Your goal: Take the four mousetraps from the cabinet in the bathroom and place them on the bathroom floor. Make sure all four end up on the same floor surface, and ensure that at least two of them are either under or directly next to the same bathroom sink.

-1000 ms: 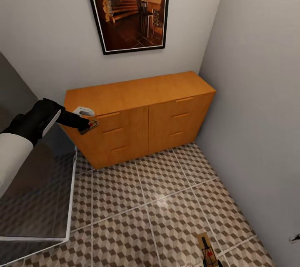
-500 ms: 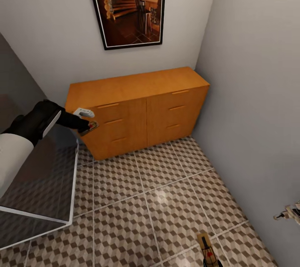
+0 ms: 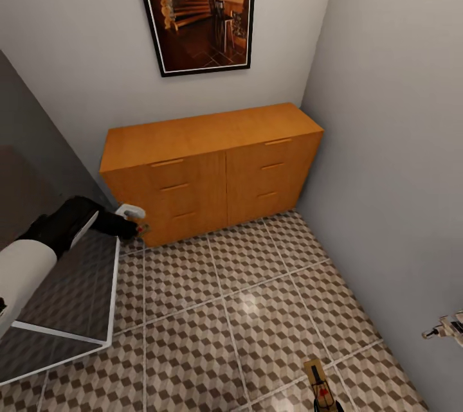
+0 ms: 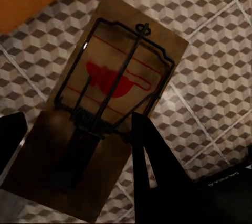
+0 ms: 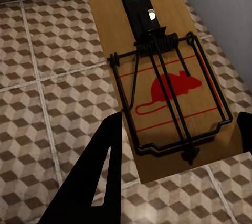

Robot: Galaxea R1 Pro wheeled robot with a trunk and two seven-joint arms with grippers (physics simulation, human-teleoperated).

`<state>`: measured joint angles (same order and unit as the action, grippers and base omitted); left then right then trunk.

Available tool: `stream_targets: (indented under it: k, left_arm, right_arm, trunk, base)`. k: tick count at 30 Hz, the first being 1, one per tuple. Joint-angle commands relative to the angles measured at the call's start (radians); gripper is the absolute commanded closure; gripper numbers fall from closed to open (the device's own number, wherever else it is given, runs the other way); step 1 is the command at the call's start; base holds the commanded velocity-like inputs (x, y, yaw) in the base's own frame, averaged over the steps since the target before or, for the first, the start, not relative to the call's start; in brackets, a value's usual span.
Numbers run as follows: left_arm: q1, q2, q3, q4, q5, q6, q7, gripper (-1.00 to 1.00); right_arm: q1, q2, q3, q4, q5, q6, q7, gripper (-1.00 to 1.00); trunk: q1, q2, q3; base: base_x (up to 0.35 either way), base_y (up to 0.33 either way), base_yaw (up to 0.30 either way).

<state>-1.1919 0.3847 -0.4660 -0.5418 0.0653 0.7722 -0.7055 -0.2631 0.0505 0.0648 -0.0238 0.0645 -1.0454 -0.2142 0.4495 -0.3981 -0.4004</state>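
Left gripper (image 3: pixel 134 229), low at 9 o'clock in the head view beside the cabinet's (image 3: pixel 212 168) lower left corner, is clamped on a mousetrap (image 4: pixel 105 108); the wrist view shows its dark fingers (image 4: pixel 157 171) gripping the board's spring end, with the floor (image 3: pixel 257 309) beneath. All cabinet drawers appear closed. Right gripper (image 5: pixel 173 182): its wrist view shows two dark fingers set wide, either side of a second trap (image 5: pixel 163 72), but contact cannot be judged, so its state cannot be told. That second trap shows at 6 o'clock in the head view (image 3: pixel 321 389), over the tiles near the right wall (image 3: pixel 399 142).
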Motion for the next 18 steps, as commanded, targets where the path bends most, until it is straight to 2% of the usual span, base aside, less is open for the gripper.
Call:
stream_targets:
  k: [1, 2, 3, 5, 7, 8, 11, 13, 16, 18]
  left_arm:
    - [0.022, 0.001, -0.005, 0.014, 0.008, -0.012, 0.001, 1.00]
    - [0.036, 0.000, -0.006, 0.029, 0.008, -0.032, 0.001, 1.00]
    - [0.058, -0.005, -0.005, 0.059, 0.008, -0.079, 0.002, 1.00]
    - [0.104, -0.041, -0.005, 0.168, 0.010, -0.233, 0.003, 1.00]
    - [0.119, -0.059, -0.005, 0.254, 0.010, -0.313, 0.003, 1.00]
    - [0.127, -0.078, -0.005, 0.355, 0.012, -0.395, 0.003, 1.00]
    - [0.131, -0.116, -0.005, 0.521, 0.015, -0.552, 0.011, 1.00]
    - [0.152, -0.137, -0.004, 0.585, 0.018, -0.640, 0.046, 1.00]
    - [0.240, -0.163, -0.002, 0.602, 0.019, -0.680, 0.115, 1.00]
    - [0.313, -0.189, -0.002, 0.605, 0.019, -0.711, 0.189, 1.00]
  right_arm:
    - [-0.001, 0.000, 0.006, 0.001, 0.005, -0.002, -0.010, 1.00]
    - [-0.001, 0.000, 0.006, 0.001, 0.005, -0.002, -0.010, 1.00]
    - [-0.001, 0.000, 0.006, 0.001, 0.005, -0.002, -0.010, 1.00]
    - [-0.001, 0.000, 0.006, 0.001, 0.005, -0.002, -0.010, 1.00]
    - [-0.001, 0.000, 0.006, 0.001, 0.005, -0.002, -0.010, 1.00]
    - [-0.001, 0.000, 0.006, 0.001, 0.005, -0.002, -0.010, 1.00]
    - [-0.001, -0.001, 0.006, 0.001, 0.005, -0.002, -0.010, 1.00]
    - [-0.001, -0.001, 0.006, 0.001, 0.005, -0.002, -0.010, 1.00]
    - [-0.001, -0.001, 0.005, 0.001, 0.005, -0.002, -0.010, 1.00]
    - [-0.001, -0.001, 0.004, 0.001, 0.005, -0.002, -0.010, 1.00]
  trunk:
    - [0.000, -0.002, -0.001]
    - [0.000, -0.002, -0.001]
    - [0.000, -0.002, -0.001]
    - [0.000, -0.002, -0.001]
    - [0.000, -0.002, -0.001]
    - [0.000, -0.002, -0.001]
    - [0.000, -0.002, -0.001]
    - [0.000, -0.002, -0.001]
    - [0.000, -0.002, -0.001]
    - [0.000, -0.002, -0.001]
  base:
    - [0.000, 0.000, 0.000]
    - [0.000, 0.000, 0.000]
    - [0.000, 0.000, 0.000]
    - [0.000, 0.000, 0.000]
    - [0.000, 0.000, 0.000]
    - [0.000, 0.000, 0.000]
    - [0.000, 0.000, 0.000]
    - [0.000, 0.000, 0.000]
    - [0.000, 0.000, 0.000]
    - [0.000, 0.000, 0.000]
